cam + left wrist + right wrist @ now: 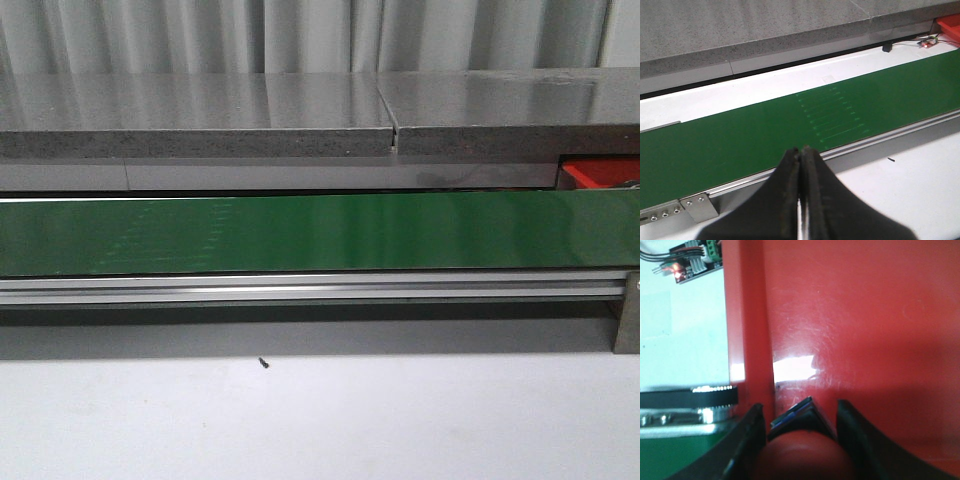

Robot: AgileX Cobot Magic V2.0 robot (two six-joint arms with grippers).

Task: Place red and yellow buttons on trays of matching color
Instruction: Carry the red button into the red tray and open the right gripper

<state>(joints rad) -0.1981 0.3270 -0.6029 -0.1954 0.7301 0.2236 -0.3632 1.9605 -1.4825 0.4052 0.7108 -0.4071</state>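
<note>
Your right gripper (800,440) sits low over the red tray (865,330), its two black fingers (747,440) spread partway with a red button (805,455) between them; the button's rounded red top fills the gap, and a dark blue-edged base shows just behind it. You cannot tell from the right wrist view whether the button touches the tray floor. The tray's raised rim (752,315) runs just beside the fingers, with a bright glare patch on the floor near it. Beyond the rim lies a white surface (680,330) carrying a small circuit board (687,262) with a lit red indicator and wires. Your left gripper (801,200) is closed, fingertips pressed together with nothing between them, hovering above the near edge of the green belt (765,135). In the front view neither arm appears; the belt (300,235) spans the frame, and a corner of the red tray (600,172) shows at its far right end, below the grey stone ledge (300,115). A small dark speck (263,363) lies on the white table (320,420).
</note>
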